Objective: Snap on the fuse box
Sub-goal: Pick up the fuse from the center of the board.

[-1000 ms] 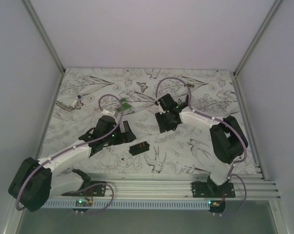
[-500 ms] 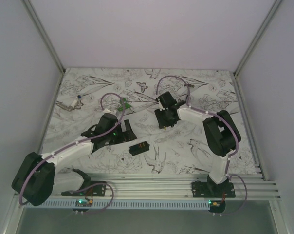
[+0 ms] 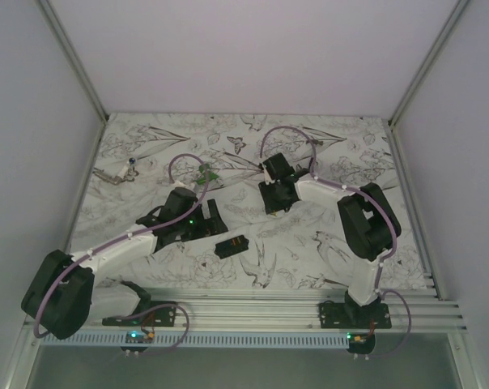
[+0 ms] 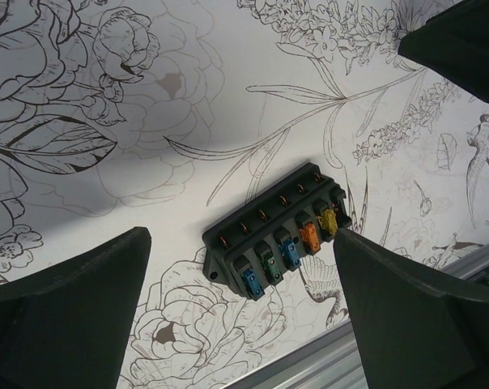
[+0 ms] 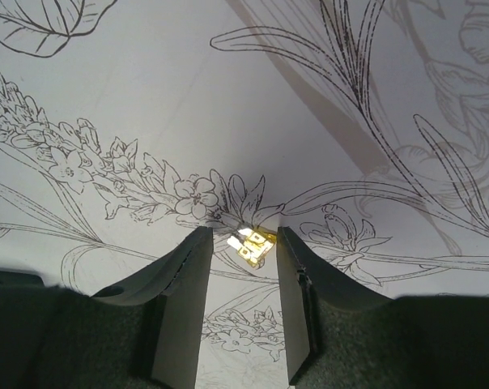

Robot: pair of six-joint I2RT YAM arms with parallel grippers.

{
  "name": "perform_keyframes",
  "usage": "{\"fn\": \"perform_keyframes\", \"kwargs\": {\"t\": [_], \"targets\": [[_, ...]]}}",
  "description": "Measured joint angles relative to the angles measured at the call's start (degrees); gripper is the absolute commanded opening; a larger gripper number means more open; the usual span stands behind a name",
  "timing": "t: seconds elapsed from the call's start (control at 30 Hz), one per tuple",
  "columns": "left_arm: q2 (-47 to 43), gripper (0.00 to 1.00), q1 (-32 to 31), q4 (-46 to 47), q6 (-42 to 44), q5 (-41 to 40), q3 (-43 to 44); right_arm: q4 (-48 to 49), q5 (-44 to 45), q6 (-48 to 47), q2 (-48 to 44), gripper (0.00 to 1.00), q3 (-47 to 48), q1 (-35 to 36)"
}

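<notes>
Clearly, the task is at an early stage. The fuse box lies flat on the flower-printed table, near the front rail and between the two arms, and nothing touches it. In the left wrist view its top is uncovered, and a row of coloured fuses stands in it: blue, green, blue, orange and yellow. I see no cover on it, and I cannot tell whether a slot at its end is empty.

The left gripper hangs just to the far left of the box with its jaws spread fully wide, holding nothing. From its own camera, the box sits between the two fingers but well below them.

The right gripper is farther back on the table, well apart from the box, and low over the surface. Its jaws stand about half closed on either side of a small yellow piece, which looks like a loose fuse. Whether they already pinch it I cannot tell.

By my judgement almost everything remains: to grip this piece firmly, to carry it near to the box, and to press it in until it snaps, probably while the left gripper steadies the box.
</notes>
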Motion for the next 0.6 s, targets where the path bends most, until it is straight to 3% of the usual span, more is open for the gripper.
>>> {"fn": "perform_keyframes", "kwargs": {"t": [0.33,0.6], "targets": [[0.7,1.0,0.2,0.0,0.0,0.7,0.7,-1.1,-2.7,-2.0,-0.2,0.44,0.1,1.4],[0.7,1.0,0.2,-0.1,0.1,1.4,0.9,-3.5,-5.5,-4.7,3.4,0.44,5.4,3.5]]}}
